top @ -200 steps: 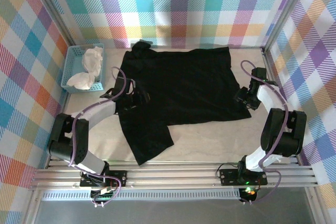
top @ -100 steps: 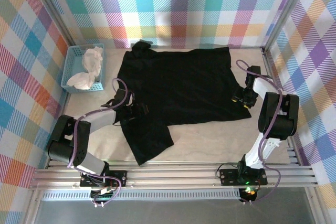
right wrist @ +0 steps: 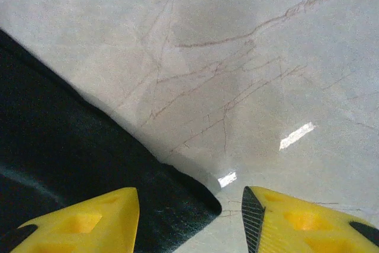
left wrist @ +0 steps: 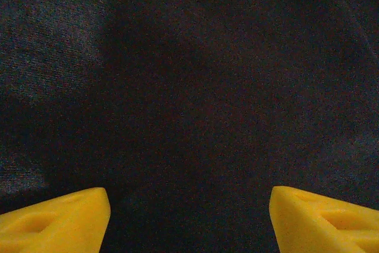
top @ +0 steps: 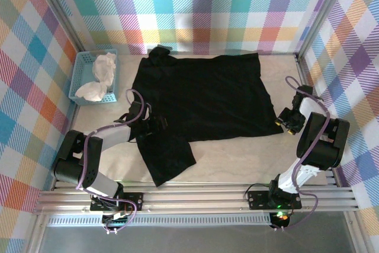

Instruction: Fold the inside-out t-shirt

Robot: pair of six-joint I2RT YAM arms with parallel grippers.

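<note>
The t-shirt (top: 204,96) lies spread flat, with the left gripper (left wrist: 189,207) spread wide over cloth at 8 o'clock and the right gripper (right wrist: 189,205) parted around its 4 o'clock corner.

No readable text, label, brand, number or sign appears in any view.

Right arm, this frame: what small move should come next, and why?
Probably lower the right gripper and close on the black cotton t-shirt at its corner: the open yellow fingers flank that corner, which lies flat on the pale table, not yet gripped.
</note>
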